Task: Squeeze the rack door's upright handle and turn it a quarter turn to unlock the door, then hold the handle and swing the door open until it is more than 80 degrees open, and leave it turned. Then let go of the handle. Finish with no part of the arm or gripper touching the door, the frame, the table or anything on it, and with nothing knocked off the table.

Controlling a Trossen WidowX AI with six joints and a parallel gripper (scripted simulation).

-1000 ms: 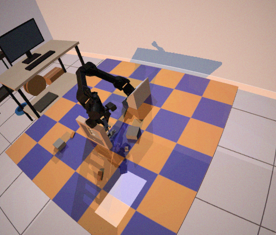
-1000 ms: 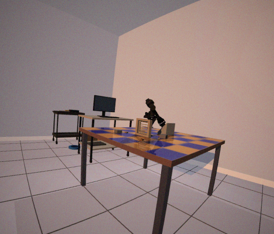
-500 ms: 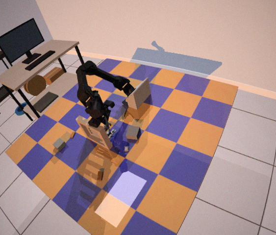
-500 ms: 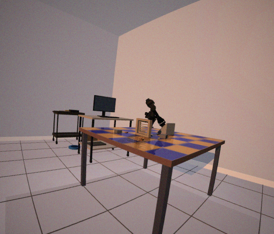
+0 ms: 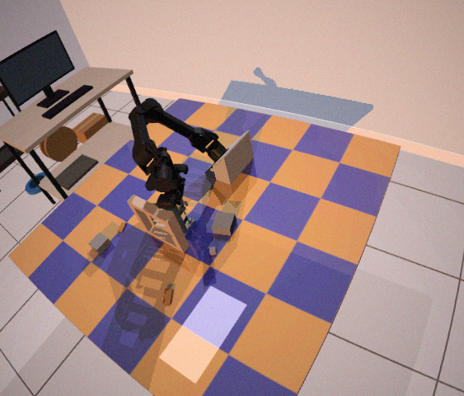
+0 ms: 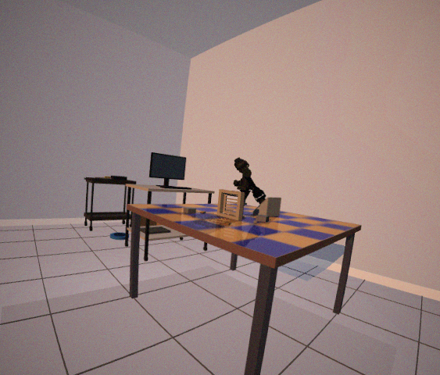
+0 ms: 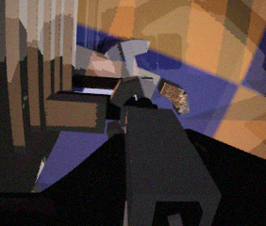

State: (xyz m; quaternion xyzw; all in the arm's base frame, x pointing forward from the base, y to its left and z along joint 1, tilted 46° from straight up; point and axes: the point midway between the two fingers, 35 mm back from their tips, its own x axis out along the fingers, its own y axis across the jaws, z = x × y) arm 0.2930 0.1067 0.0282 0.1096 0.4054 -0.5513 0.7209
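Note:
The wooden rack (image 5: pixel 176 232) (image 6: pixel 220 201) (image 7: pixel 17 71) stands upright on the checked table, with slats across its opening. My gripper (image 5: pixel 188 222) (image 7: pixel 152 141) is at the rack's right side in the top view, pointing down. It is shut on the handle, of which a pale grey part (image 7: pixel 134 51) shows beyond the fingertips in the wrist view. The grip itself is dark and partly hidden by the fingers. The door's angle and the handle's exact turn cannot be told clearly; the arm hides part of the door side.
A tall pale box (image 5: pixel 236 161) (image 6: pixel 273 206) stands beside the arm's base. A grey block (image 5: pixel 222 225) and a small cube (image 5: pixel 212 250) lie right of the gripper. Another grey block (image 5: pixel 100 242), an orange piece (image 5: pixel 122 227) and a brown piece (image 5: pixel 167 294) lie around the rack.

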